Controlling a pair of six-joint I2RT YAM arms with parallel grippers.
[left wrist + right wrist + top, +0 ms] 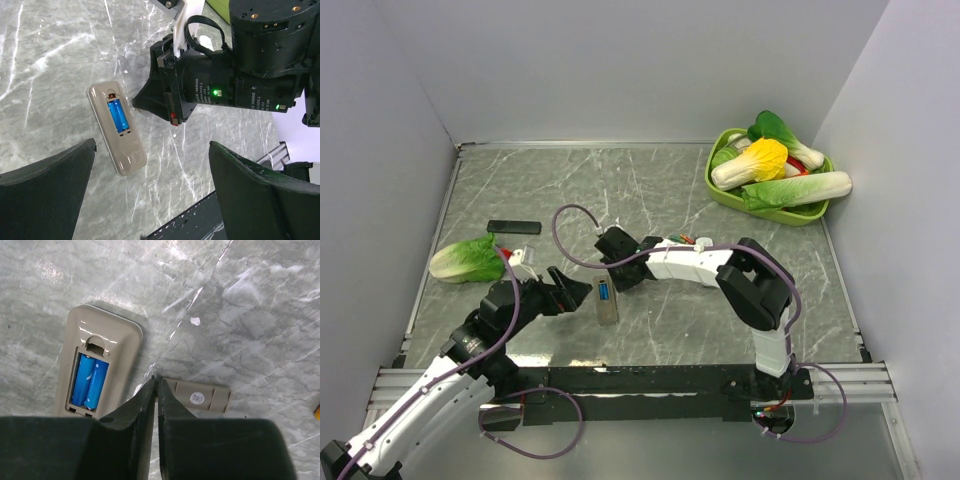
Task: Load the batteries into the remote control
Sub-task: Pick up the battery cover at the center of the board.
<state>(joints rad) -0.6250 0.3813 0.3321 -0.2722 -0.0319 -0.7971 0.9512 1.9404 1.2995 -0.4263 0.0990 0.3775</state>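
The remote control point(607, 300) lies back up on the marble table, also in the left wrist view point(117, 128) and the right wrist view point(95, 371). Its open blue recess holds two blue cylindrical cells point(90, 382). A beige battery cover point(202, 396) lies flat beside it. My right gripper point(155, 381) is shut, its tips at the cover's left end, next to the remote. My left gripper point(152, 144) is open and empty, hovering left of the remote's upper end. Small red, green and orange batteries point(687, 240) show behind the right arm.
A green basket point(720, 190) of toy vegetables stands at the back right. A lettuce point(465, 260) and a flat black bar point(513, 227) lie at the left. Grey walls enclose the table.
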